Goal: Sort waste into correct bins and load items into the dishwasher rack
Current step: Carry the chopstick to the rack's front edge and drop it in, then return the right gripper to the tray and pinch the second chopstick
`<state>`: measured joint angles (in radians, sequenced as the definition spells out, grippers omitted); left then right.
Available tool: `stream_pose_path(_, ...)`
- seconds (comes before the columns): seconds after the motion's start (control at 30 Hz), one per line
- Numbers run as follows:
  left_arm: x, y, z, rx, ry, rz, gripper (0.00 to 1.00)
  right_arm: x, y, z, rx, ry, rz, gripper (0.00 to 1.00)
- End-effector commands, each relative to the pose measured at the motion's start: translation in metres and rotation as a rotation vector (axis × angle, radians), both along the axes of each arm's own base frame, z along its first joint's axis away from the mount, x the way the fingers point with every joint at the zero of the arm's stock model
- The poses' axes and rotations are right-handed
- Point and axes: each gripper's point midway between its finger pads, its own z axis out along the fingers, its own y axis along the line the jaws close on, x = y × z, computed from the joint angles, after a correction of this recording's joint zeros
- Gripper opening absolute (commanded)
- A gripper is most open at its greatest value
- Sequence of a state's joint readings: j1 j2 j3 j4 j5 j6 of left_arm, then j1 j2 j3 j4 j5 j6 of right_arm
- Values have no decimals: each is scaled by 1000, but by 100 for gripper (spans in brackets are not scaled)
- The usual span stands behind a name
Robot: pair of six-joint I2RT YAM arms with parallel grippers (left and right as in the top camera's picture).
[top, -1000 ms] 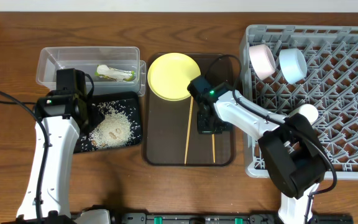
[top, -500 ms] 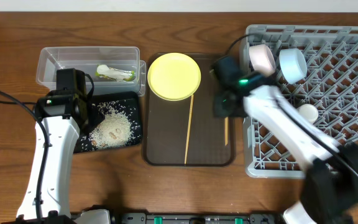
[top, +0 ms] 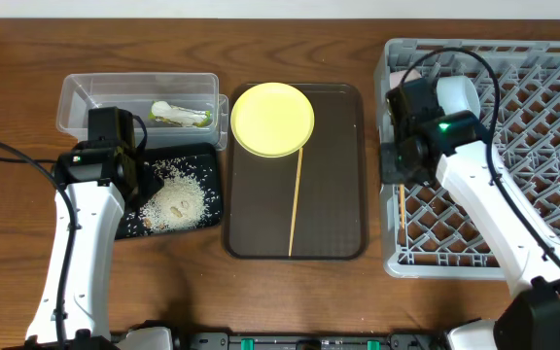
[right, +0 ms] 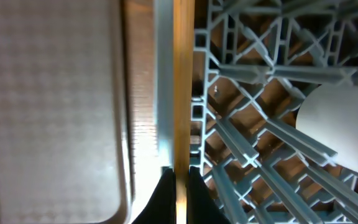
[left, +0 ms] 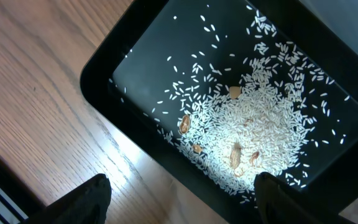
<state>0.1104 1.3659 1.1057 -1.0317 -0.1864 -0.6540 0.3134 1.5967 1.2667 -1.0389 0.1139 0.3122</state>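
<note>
Rice (top: pixel 175 202) lies heaped with a few beige bits in the black tray (top: pixel 207 165), near the tabletop's left edge. Behind it is the clear tub (top: pixel 76 97) holding the wrapper (top: pixel 178 115). The left hand (left: pixel 185 202) hangs released, fingers spread, over the tray's rim. If it dropped there, a fingertip could catch the rim, tilt the shallow tray and scatter grains onto the wood.

In the middle, the yellow plate (top: pixel 272 119) sits on the rear-left corner of the brown serving tray (top: pixel 333 175). One chopstick (top: pixel 296 199) lies flat on that tray, its rear end at the plate's rim. It is thin and low, so a pinch could slide off it, or a low approach could nudge the plate.

The biggest risk, I judge, is on the right. The right hand (top: pixel 397 170) is clenched on the other chopstick (top: pixel 402 214), which runs along the left wall of the rack (top: pixel 552 194). Let go there, it could drop into the gap beside the serving tray or slip through the open grid floor. A stick this slim may also swivel in the pinch. The light-blue bowl (top: pixel 460 95) stands in the rack just behind the wrist.

The left arm reaches straight back from the front edge, hand pointing down. The right arm crosses the rack diagonally from the front-right corner, wrist bent down at the rack's left wall.
</note>
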Motion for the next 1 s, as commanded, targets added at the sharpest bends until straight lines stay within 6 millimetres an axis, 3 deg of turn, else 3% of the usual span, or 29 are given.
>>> stream_pose_path(0.0,0,2,3,6,-7,0,77,-6,-13,-19,-31,36,-1,1)
stream_pose_path(0.17,0,2,4,7,-9,0,77,-8,-20,-29,-36,41,-14,2)
stream_pose_path(0.3,0,2,3,6,-8,0,77,1,-18,-26,-34,7,17,19)
stream_pose_path(0.57,0,2,3,6,-8,0,77,37,-5,15,20,-148,21,30)
stream_pose_path(0.63,0,2,3,6,-8,0,77,45,12,28,89,-188,52,33)
stream_pose_path(0.77,0,2,3,6,-8,0,77,48,72,43,307,-230,209,40)
stream_pose_path(0.97,0,2,3,6,-8,0,77,36,136,39,341,-245,351,50)
